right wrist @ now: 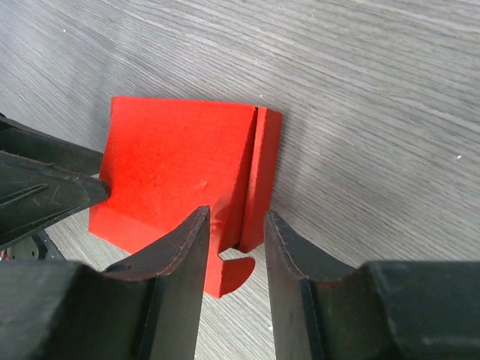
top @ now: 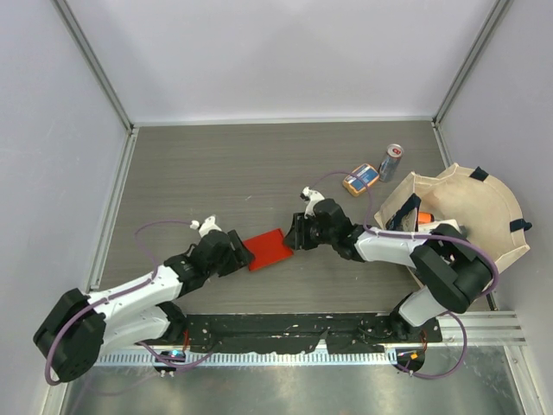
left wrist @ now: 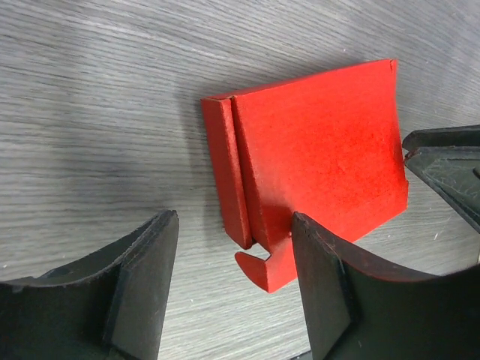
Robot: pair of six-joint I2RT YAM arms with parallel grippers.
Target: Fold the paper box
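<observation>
Flanking paper box (top: 269, 249): left gripper (top: 244, 257), right gripper (top: 294, 238); bag (top: 497, 207) contents unclear.

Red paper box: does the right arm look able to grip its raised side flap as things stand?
Probably yes. The right gripper has its fingers open around the near end of the red paper box's raised flap, nothing between. The left gripper sits across the box.
</observation>
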